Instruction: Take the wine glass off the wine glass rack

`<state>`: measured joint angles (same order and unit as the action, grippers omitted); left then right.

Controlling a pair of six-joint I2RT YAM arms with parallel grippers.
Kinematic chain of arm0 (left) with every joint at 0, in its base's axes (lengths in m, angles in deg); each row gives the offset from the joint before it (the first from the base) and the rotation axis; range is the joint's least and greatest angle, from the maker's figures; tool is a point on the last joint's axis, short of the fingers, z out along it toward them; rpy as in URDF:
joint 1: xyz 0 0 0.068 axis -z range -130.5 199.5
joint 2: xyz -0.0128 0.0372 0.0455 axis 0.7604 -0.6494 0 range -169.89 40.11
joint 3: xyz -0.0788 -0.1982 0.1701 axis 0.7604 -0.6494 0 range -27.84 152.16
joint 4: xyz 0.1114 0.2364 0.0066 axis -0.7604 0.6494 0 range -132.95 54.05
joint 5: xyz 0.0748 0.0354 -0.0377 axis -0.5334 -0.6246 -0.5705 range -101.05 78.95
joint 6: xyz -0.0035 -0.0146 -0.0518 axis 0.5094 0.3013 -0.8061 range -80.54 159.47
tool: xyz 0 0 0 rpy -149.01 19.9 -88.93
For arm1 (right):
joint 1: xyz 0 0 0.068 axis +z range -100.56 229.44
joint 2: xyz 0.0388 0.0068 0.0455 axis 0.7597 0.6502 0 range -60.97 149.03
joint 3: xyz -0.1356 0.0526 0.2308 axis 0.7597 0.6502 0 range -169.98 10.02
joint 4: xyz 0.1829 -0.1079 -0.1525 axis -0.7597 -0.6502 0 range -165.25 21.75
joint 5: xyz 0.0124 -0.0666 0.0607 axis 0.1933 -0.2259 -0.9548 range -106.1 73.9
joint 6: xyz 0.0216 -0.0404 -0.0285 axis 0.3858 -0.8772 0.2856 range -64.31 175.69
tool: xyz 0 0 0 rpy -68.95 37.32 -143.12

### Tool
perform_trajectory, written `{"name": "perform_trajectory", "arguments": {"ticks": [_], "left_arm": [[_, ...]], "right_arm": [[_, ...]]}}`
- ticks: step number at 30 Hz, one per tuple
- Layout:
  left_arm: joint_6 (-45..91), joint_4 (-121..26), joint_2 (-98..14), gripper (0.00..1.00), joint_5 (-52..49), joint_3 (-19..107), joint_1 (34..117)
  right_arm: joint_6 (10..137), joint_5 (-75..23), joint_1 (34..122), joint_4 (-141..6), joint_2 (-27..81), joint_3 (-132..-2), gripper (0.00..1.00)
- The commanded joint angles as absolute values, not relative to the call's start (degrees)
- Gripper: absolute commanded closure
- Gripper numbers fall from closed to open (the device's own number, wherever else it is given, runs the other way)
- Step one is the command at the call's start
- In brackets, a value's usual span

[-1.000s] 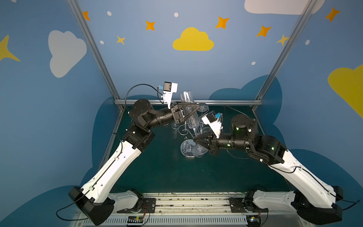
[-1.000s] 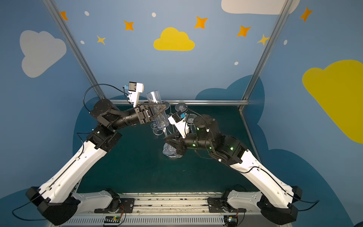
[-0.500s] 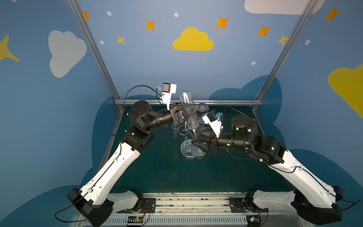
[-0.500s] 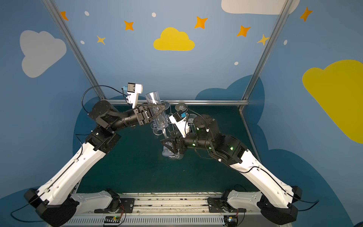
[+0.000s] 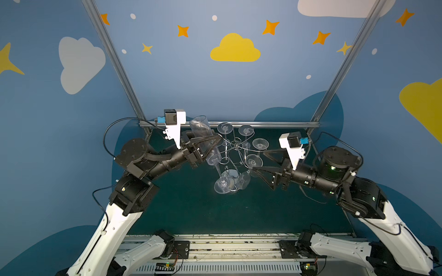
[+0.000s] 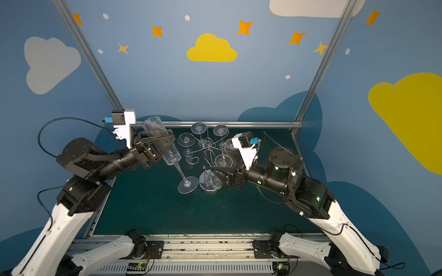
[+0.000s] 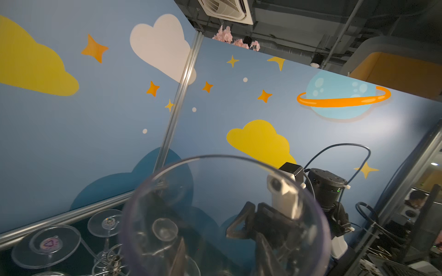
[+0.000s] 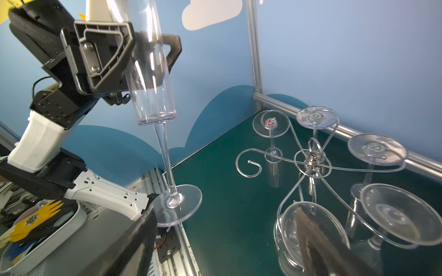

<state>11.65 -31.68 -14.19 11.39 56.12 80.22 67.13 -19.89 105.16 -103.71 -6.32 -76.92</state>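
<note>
Left jaws hold the wine glass (image 6: 172,156) clear of the wine glass rack (image 8: 312,160), right jaws gape empty; a gentle tabletop (image 5: 191,210) set-down likely next

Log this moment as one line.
left claw: shut on champagne flute | flute: rim up, off wine glass rack | right claw: open, empty

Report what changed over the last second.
The right hand opened and drew back toward its own side. The left hand, still clamped on the bowl of the wine glass, carried it to the left, away from the wine glass rack. The rack and the glasses hanging on it stayed put.
</note>
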Motion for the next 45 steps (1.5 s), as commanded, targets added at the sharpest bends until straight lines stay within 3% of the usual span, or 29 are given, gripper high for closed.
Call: {"name": "perform_trajectory", "arguments": {"ticks": [1, 12, 20, 31, 38, 45], "left_arm": [[19.73, -24.17, -11.32, 0.60, 2.84, 57.20, 79.83], [31.31, -19.95, -4.95, 0.58, -16.01, 51.79, 79.86], [41.18, -25.83, -5.88, 0.56, -21.43, 48.30, 79.17], [36.65, -33.89, -11.76, 0.57, -12.42, 43.93, 65.96], [32.56, -47.71, -15.81, 0.59, -7.18, 36.23, 57.72], [35.32, -62.21, -23.23, 0.59, -7.75, 31.26, 55.94]], "right_arm": [[66.02, -14.05, 105.17, -103.18, -9.06, -74.32, 0.11], [65.84, -5.44, 105.17, -106.59, -15.30, -69.66, 0.11], [66.75, -2.98, 105.21, -107.05, -18.07, -67.78, 0.11], [66.96, 0.60, 105.24, -107.80, -20.95, -65.51, 0.11], [65.82, 3.53, 105.23, -106.47, -24.36, -59.91, 0.11], [64.60, 14.81, 105.10, -100.79, -30.44, -51.79, 0.11]]}}
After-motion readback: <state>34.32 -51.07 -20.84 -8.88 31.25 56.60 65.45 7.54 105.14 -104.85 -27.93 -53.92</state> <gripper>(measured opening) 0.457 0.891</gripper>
